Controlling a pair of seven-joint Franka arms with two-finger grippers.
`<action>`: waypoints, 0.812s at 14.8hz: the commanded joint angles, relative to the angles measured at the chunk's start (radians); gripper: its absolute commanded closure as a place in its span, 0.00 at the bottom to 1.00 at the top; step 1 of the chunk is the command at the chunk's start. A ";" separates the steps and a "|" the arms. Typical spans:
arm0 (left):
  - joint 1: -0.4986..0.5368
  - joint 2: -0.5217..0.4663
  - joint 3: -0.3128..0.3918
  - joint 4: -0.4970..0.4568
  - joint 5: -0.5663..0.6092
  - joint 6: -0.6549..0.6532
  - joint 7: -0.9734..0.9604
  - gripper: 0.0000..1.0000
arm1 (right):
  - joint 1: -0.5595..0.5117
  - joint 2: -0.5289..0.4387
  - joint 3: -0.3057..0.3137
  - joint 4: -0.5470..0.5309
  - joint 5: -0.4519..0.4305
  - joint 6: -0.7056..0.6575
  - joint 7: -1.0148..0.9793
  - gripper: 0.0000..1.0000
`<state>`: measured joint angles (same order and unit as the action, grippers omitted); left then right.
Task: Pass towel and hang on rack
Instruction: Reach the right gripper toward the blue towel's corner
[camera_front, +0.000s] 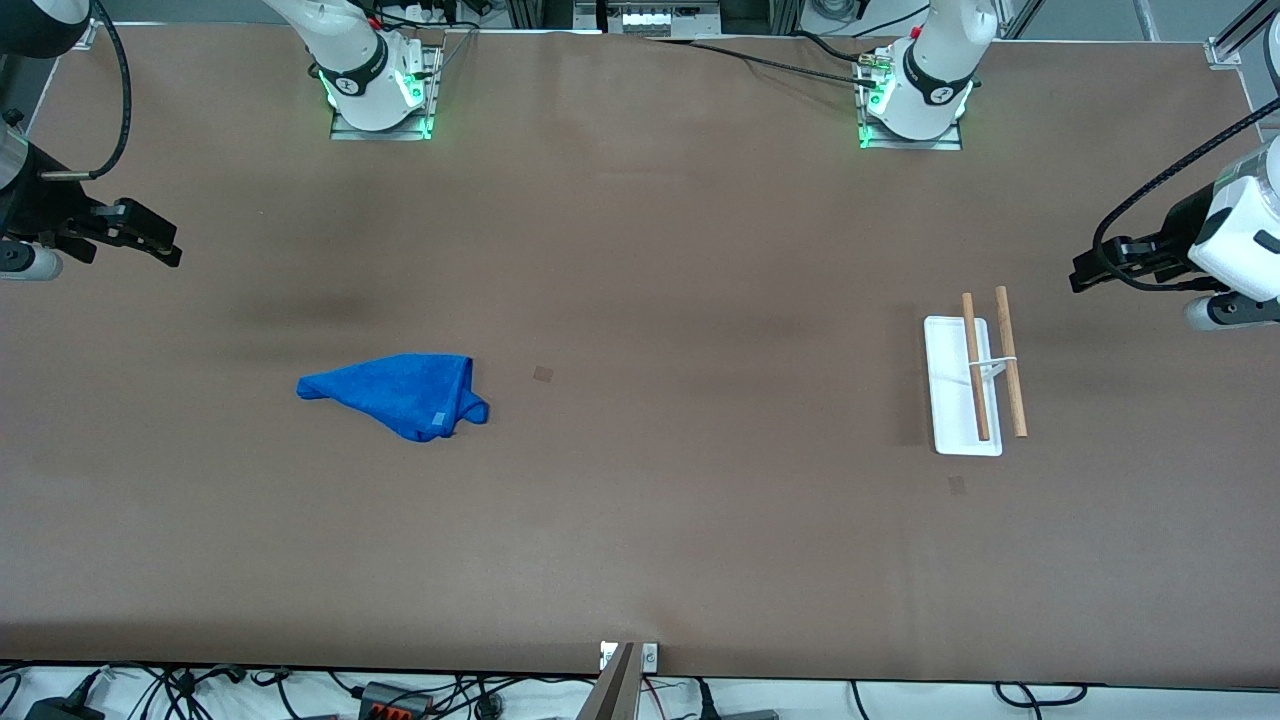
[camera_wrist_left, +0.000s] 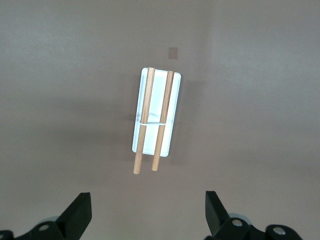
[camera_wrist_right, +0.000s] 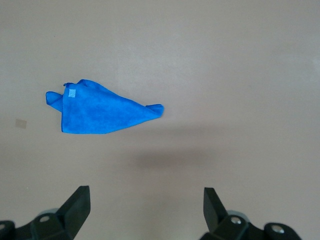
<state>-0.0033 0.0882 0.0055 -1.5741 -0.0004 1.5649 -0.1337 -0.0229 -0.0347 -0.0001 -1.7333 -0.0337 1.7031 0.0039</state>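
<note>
A crumpled blue towel (camera_front: 400, 395) (camera_wrist_right: 100, 112) lies flat on the brown table toward the right arm's end. The rack (camera_front: 975, 380) (camera_wrist_left: 155, 120) stands toward the left arm's end, two wooden rods (camera_front: 1010, 360) over its white base (camera_front: 950, 400). My right gripper (camera_front: 165, 245) (camera_wrist_right: 146, 205) hovers open and empty above the table's edge at its own end, apart from the towel. At the other end, my left gripper (camera_front: 1085, 275) (camera_wrist_left: 148, 210) hangs open and empty, off to the side of the rack.
Two small brown tape patches (camera_front: 543, 373) (camera_front: 957, 485) mark the tabletop. The arm bases (camera_front: 380, 90) (camera_front: 915, 95) stand along the table edge farthest from the front camera. Cables run under the nearest edge (camera_front: 400, 695).
</note>
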 joint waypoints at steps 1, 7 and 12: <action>-0.012 -0.021 0.013 -0.023 -0.010 0.020 0.020 0.00 | 0.000 -0.017 0.002 -0.006 0.005 0.003 -0.005 0.00; 0.002 0.004 0.010 -0.012 -0.013 0.021 0.020 0.00 | -0.002 0.005 0.002 -0.005 0.005 0.001 -0.005 0.00; 0.005 0.016 0.005 0.009 -0.012 0.015 0.019 0.00 | 0.000 0.165 0.003 0.003 0.005 0.048 -0.005 0.00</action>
<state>-0.0026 0.1025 0.0089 -1.5749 -0.0005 1.5779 -0.1329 -0.0229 0.0527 -0.0001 -1.7442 -0.0337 1.7201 0.0038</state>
